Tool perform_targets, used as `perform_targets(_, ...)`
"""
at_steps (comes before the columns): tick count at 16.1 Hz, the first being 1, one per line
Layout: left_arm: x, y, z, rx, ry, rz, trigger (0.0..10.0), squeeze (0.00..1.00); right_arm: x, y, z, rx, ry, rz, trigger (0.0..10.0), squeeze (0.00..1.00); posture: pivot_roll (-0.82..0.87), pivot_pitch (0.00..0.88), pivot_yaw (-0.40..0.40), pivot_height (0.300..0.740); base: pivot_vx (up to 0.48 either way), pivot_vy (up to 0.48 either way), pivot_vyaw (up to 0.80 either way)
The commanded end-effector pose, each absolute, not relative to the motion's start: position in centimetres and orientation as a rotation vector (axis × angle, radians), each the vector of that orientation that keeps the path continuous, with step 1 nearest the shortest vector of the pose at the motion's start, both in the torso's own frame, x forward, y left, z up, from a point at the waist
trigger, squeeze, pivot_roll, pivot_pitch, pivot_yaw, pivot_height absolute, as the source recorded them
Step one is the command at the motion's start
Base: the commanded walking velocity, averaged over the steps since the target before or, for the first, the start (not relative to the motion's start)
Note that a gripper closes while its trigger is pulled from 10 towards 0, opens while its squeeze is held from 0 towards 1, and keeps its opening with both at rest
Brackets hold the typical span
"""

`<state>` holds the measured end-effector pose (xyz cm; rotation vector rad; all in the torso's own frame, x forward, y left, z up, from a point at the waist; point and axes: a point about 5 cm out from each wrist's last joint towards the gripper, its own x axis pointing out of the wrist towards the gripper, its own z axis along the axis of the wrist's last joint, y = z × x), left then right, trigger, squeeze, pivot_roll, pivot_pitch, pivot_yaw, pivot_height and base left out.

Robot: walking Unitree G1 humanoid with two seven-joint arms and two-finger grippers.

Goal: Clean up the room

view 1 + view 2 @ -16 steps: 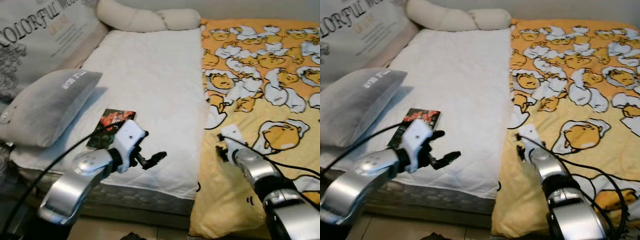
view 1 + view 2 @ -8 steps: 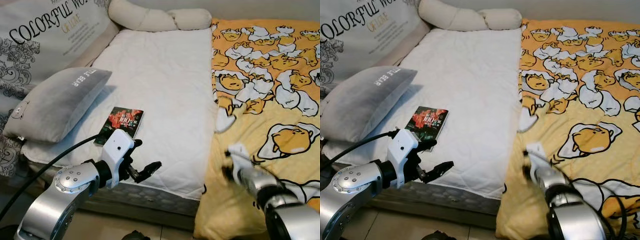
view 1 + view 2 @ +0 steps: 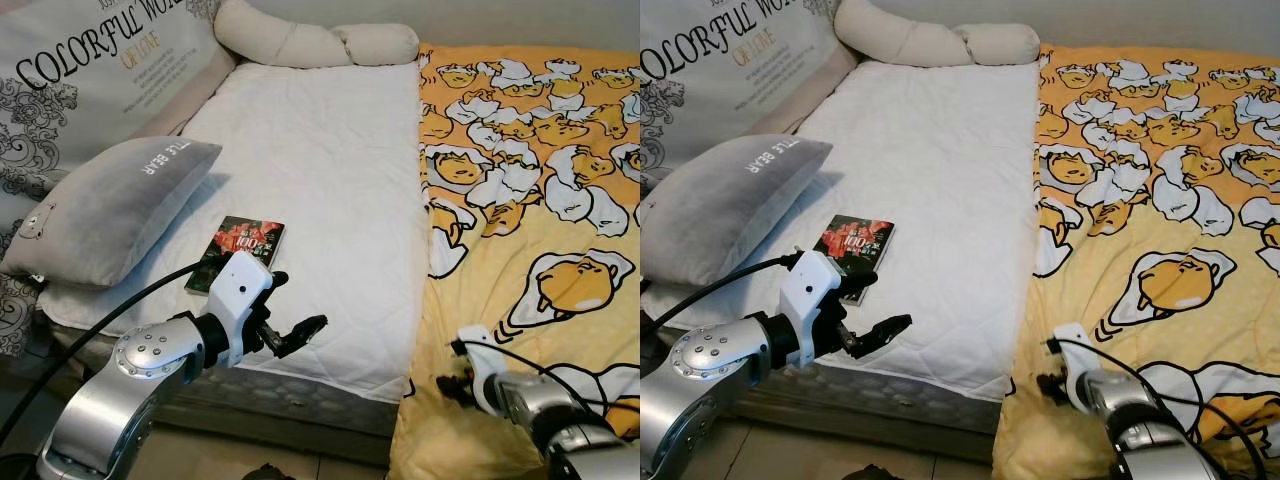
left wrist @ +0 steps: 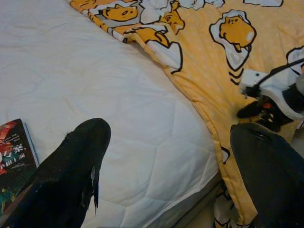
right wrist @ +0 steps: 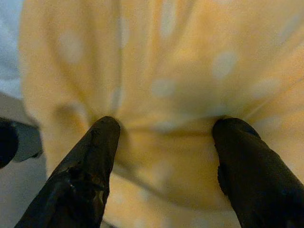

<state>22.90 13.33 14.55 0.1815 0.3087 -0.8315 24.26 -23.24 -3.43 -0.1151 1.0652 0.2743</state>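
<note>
At the foot of the bed, the yellow duvet (image 3: 540, 230) covers the right half of the mattress and spills over the near edge, leaving the white mattress pad (image 3: 310, 170) bare on the left. The right gripper (image 5: 164, 156) has its fingers spread wide, tips pressed against a bulge of the hanging yellow cloth but not yet pinching it. The left gripper (image 3: 295, 335) hangs spread too, holding nothing, above the pad's near edge, just beside a small book (image 3: 236, 254) that lies flat next to the grey pillow (image 3: 110, 205).

The duvet looks soft, limp and fairly light (it will sag and slide rather than lift as one piece), so the hemmed edge or a gathered fold seems the surest hold; a flat patch would likely slip out.

The right wrist view shows the fold bunched between the two fingers. The head views give the layout instead, while the left wrist view shows the duvet's edge lying along the pad and the right gripper's white housing beyond
</note>
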Motion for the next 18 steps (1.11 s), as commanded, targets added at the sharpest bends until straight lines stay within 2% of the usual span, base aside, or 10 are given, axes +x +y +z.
perform_targets(1,23.3,13.3,14.5,0.193,0.303,-0.822,10.0,0.00,23.4,-23.1,-3.8,-0.080,1.104,0.312,10.0,0.00,0.12,0.000,0.056,0.740,0.000,0.000,0.00)
perform_targets(5,23.8,13.1,14.4,0.167,0.278,-0.797,10.0,0.00,24.0,-23.7,-1.2,-0.086,0.976,0.366,10.0,0.00,0.08,0.000,0.059,0.740,0.000,0.000,0.00)
perform_targets(8,24.9,13.8,14.8,0.077,0.214,-0.615,10.0,0.00,24.7,-23.5,3.5,-0.116,0.759,0.333,10.0,0.00,0.03,0.000,0.062,0.740,0.000,0.000,0.00)
perform_targets(10,26.1,15.2,14.5,0.032,0.218,-0.417,10.0,0.00,25.4,-22.5,6.1,-0.088,0.577,0.245,10.0,0.00,0.00,0.000,0.067,0.740,0.000,0.000,0.00)
perform_targets(11,26.5,16.0,14.5,0.043,0.190,-0.327,10.0,0.00,25.5,-21.3,7.7,-0.087,0.443,0.220,10.0,0.00,-0.01,0.000,0.066,0.740,0.000,0.000,0.00)
perform_targets(13,26.8,16.5,14.7,0.058,0.163,-0.266,10.0,0.00,25.3,-19.2,9.3,-0.054,0.312,0.200,10.0,0.00,-0.01,0.000,0.065,0.740,0.000,0.000,0.00)
perform_targets(15,27.1,16.0,14.8,0.094,0.142,-0.252,10.0,0.00,24.5,-17.6,9.9,0.052,0.271,0.167,10.0,0.00,-0.01,0.000,0.062,0.740,0.000,-0.442,0.00)
perform_targets(18,27.5,15.4,14.5,0.121,0.129,-0.251,10.0,0.00,25.1,-17.1,10.3,0.080,0.251,0.132,10.0,0.00,-0.02,0.000,0.066,0.740,0.000,-0.480,0.00)
